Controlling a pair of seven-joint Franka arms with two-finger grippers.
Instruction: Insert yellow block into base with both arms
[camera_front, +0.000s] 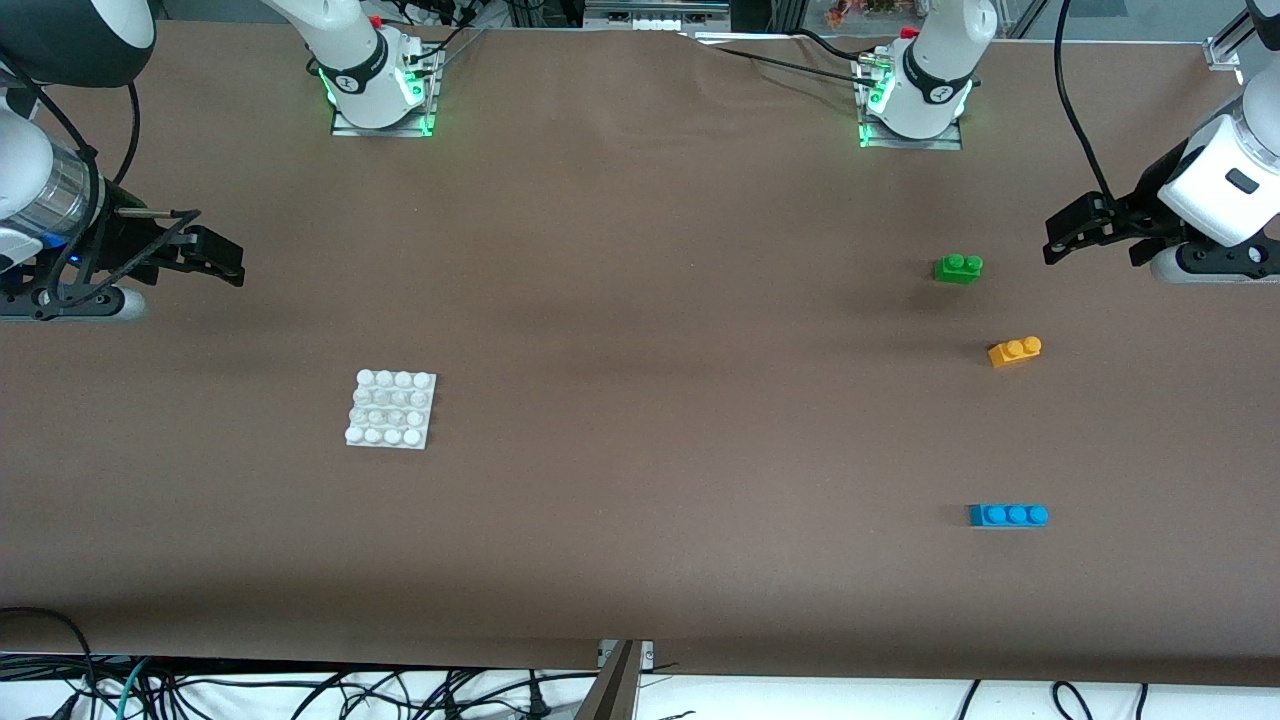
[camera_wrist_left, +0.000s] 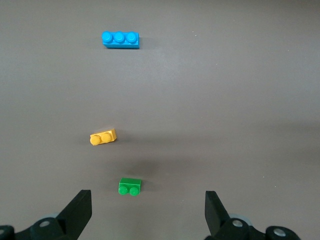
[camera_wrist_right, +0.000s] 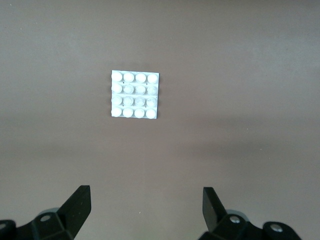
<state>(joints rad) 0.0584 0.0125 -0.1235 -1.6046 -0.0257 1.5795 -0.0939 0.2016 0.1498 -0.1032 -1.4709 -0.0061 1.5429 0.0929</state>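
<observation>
The yellow block (camera_front: 1014, 351) (camera_wrist_left: 103, 137) lies on the brown table toward the left arm's end, its two studs up. The white studded base (camera_front: 391, 408) (camera_wrist_right: 135, 94) lies flat toward the right arm's end, with nothing on it. My left gripper (camera_front: 1062, 238) (camera_wrist_left: 148, 197) hangs open and empty over the table edge at its own end, apart from the yellow block. At the table's right-arm end, the right gripper (camera_front: 225, 258) (camera_wrist_right: 146, 192) is also open and empty, looking down on the base from a distance.
A green two-stud brick (camera_front: 958, 268) (camera_wrist_left: 130, 186) lies farther from the front camera than the yellow block. A blue three-stud brick (camera_front: 1008, 515) (camera_wrist_left: 120, 39) lies nearer to it. Cables hang along the table's front edge.
</observation>
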